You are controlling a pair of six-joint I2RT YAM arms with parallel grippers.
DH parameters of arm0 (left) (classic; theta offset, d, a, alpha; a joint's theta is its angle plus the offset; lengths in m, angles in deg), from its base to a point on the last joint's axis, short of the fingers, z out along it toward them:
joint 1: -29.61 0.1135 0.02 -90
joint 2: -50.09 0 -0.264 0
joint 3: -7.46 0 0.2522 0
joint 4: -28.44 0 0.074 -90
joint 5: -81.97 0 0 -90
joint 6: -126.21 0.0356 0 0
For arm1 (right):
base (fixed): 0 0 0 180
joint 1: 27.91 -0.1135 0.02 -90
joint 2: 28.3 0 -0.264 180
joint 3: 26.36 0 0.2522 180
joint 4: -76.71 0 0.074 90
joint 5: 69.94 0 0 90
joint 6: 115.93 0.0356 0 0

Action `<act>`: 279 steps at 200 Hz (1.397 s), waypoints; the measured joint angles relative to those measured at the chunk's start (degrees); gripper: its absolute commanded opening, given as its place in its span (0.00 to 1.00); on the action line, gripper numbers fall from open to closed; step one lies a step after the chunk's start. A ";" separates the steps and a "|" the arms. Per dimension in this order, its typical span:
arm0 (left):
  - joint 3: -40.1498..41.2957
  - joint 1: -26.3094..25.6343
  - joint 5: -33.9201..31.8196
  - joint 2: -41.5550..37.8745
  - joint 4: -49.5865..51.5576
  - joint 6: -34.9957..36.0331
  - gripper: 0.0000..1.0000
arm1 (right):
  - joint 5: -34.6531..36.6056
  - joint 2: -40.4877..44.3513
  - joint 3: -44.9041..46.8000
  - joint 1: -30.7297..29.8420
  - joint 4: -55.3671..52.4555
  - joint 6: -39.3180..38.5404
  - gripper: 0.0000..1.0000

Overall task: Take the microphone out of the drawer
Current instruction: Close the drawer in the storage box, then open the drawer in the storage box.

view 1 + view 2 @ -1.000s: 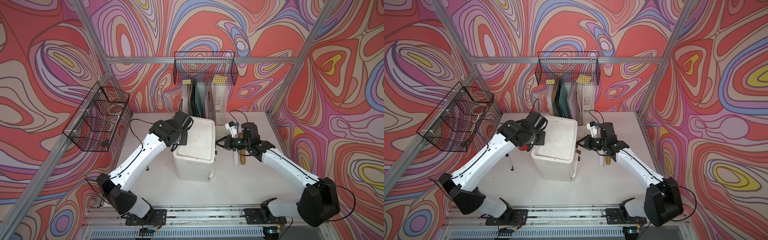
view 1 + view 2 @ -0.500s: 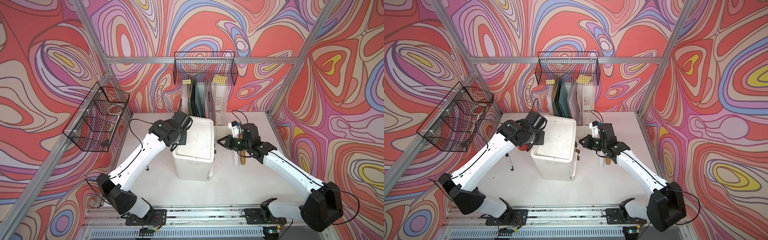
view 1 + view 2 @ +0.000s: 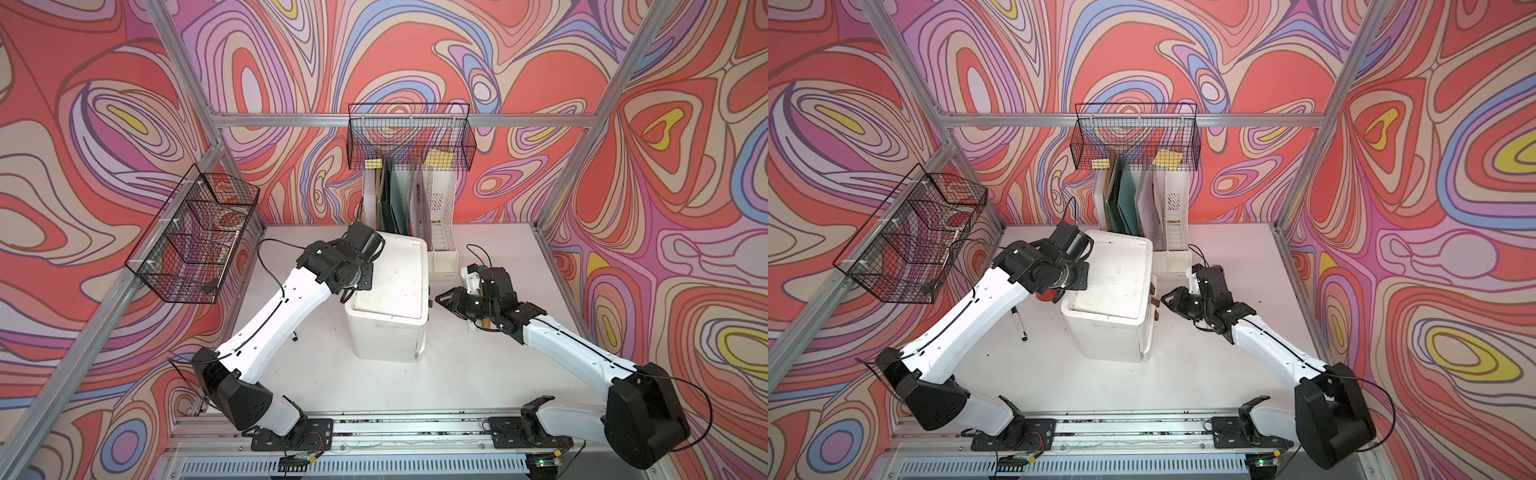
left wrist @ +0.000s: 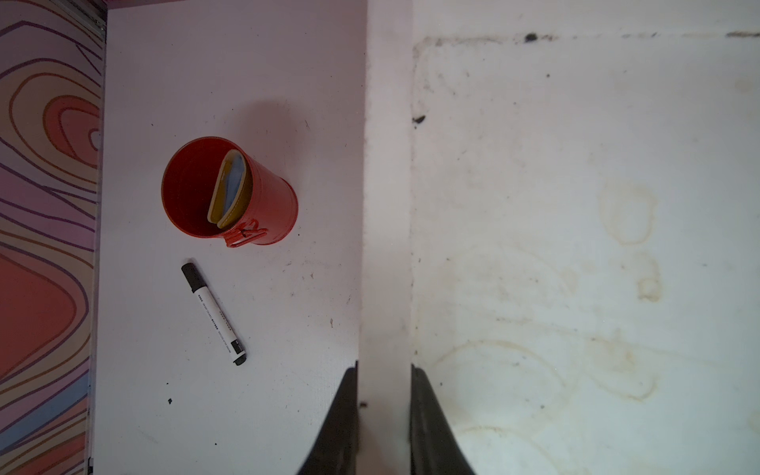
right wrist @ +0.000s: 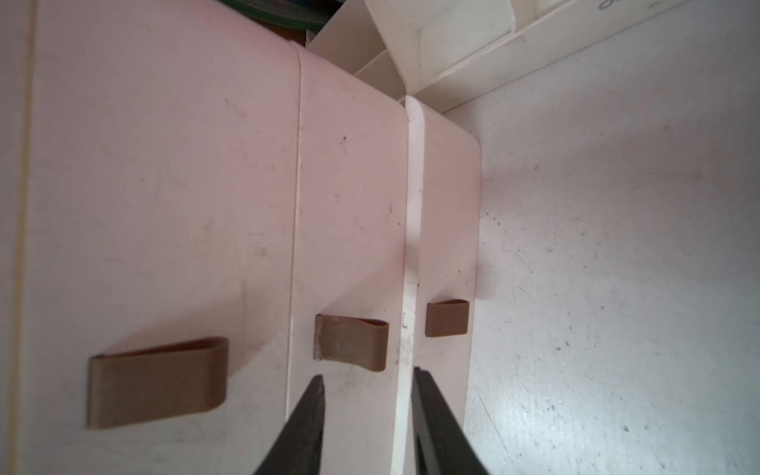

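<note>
The white drawer unit [image 3: 395, 282] stands at the centre of the frame in both top views, its three drawer fronts turned toward the right side of the frame, where the right arm comes in. All three drawers look closed, or nearly so. The microphone shows in no view, so it is presumably inside one of them, and which one cannot be told. The left gripper [image 4: 383, 367] has its fingers pinched narrow on the raised rim along the unit's top edge. This is most likely meant to pin the light plastic body down so it does not slide when a drawer is tugged. The right gripper [image 5: 368, 374] hangs just in front of the drawer fronts with its jaws partly spread and nothing between them. Its gap lines up with the middle handle [image 5: 351, 343], a brown loop, and it touches nothing yet. That spacing suits closing over the loop's flat sides before pulling toward the right of the frame. Beyond the unit, on the table [image 4: 246, 61], a red cup [image 4: 230, 193] and a marker [image 4: 214, 314] lie well clear of the work.
</note>
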 measured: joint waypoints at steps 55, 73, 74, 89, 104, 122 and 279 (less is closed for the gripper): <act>0.00 0.00 0.00 0.00 0.00 0.00 0.00 | -3.13 -2.80 7.69 0.00 15.30 7.65 0.42; 0.00 0.00 0.00 0.00 0.00 0.00 0.00 | -4.00 -3.56 8.68 0.00 19.28 9.38 0.42; 0.00 0.00 0.00 0.00 0.00 0.00 0.00 | -4.04 -3.61 8.70 0.00 19.54 9.49 0.42; 0.00 0.00 0.00 0.00 0.00 0.00 0.00 | -4.66 -4.13 8.81 0.00 22.36 10.67 0.42; 0.00 0.00 0.00 0.00 0.00 0.00 0.00 | -5.20 -4.66 8.81 0.00 25.07 11.61 0.42; 0.00 0.00 0.00 0.00 0.00 0.00 0.00 | -5.64 -5.64 9.01 0.00 27.74 12.66 0.42; 0.61 0.00 0.02 -0.48 -0.55 0.00 0.00 | -7.93 -10.71 12.37 0.04 38.71 20.24 0.14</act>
